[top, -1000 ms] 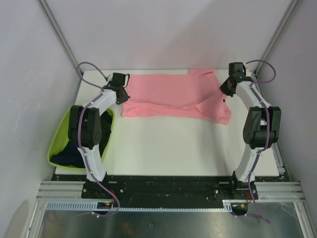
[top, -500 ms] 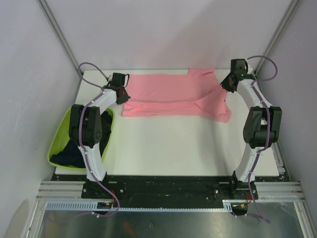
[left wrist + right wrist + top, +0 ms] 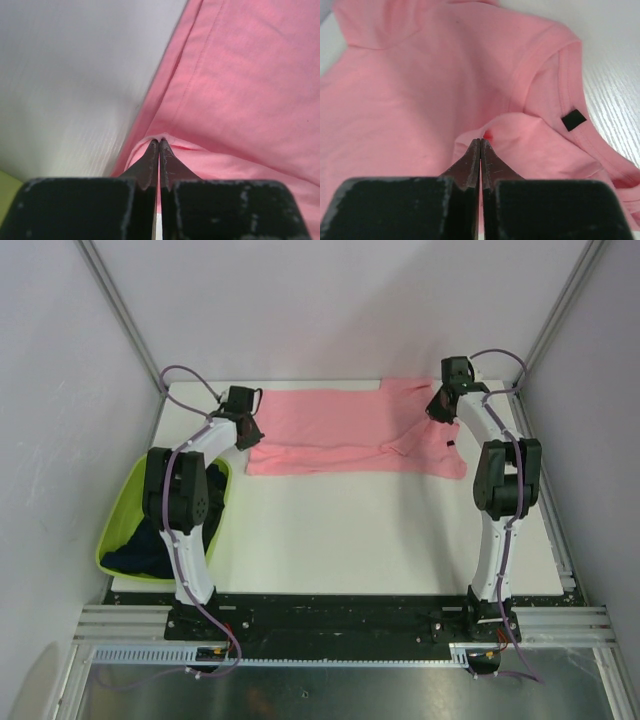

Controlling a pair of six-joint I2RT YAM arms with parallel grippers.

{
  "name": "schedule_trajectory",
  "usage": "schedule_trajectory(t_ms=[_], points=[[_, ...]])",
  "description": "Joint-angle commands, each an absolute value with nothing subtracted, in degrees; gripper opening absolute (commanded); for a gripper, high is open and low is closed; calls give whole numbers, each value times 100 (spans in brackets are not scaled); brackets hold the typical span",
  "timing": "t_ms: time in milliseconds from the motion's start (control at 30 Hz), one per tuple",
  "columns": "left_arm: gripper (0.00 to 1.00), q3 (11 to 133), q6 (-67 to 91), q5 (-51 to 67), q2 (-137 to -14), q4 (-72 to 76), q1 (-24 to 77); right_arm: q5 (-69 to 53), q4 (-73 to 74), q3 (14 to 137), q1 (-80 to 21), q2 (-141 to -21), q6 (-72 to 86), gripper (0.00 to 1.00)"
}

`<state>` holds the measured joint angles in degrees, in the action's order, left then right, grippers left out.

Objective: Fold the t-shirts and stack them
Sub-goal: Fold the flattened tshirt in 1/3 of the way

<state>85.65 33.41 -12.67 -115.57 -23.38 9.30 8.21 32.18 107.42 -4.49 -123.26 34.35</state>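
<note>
The pink t-shirt (image 3: 340, 430) is pinched at 2 opposite ends by the closed left tool (image 3: 159, 142) and right tool (image 3: 481, 141), presumably for folding.

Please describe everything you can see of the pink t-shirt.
The pink t-shirt is soft salmon cloth, partly folded, lying across the far side of the white table. A small dark label sits at the collar, on the right. The left tool and right tool each pinch a raised fold at opposite ends.

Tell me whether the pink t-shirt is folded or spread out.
Partly folded: the pink t-shirt lies as a long band with overlapping layers, left gripper and right gripper pinching its ends.
</note>
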Motion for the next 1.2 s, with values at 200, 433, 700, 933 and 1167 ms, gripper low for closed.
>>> schedule_trajectory(t_ms=[200, 433, 700, 933, 1167], points=[[4, 8887, 3095, -1177, -11621, -2263, 835, 666, 3107, 11107, -353, -12626, 3042, 0], [59, 9175, 2868, -856, -11585, -2267, 694, 557, 3421, 11617, -339, -12857, 2858, 52], [58, 8539, 3064, -324, -10955, -2268, 722, 531, 3567, 11044, -494, -12240, 2859, 60], [51, 7903, 3205, -163, -10628, -2256, 764, 334, 3262, 10085, -808, -11987, 3185, 53], [49, 7751, 3196, -123, -10554, -2250, 782, 238, 3083, 9718, -1098, -12153, 3512, 47]])
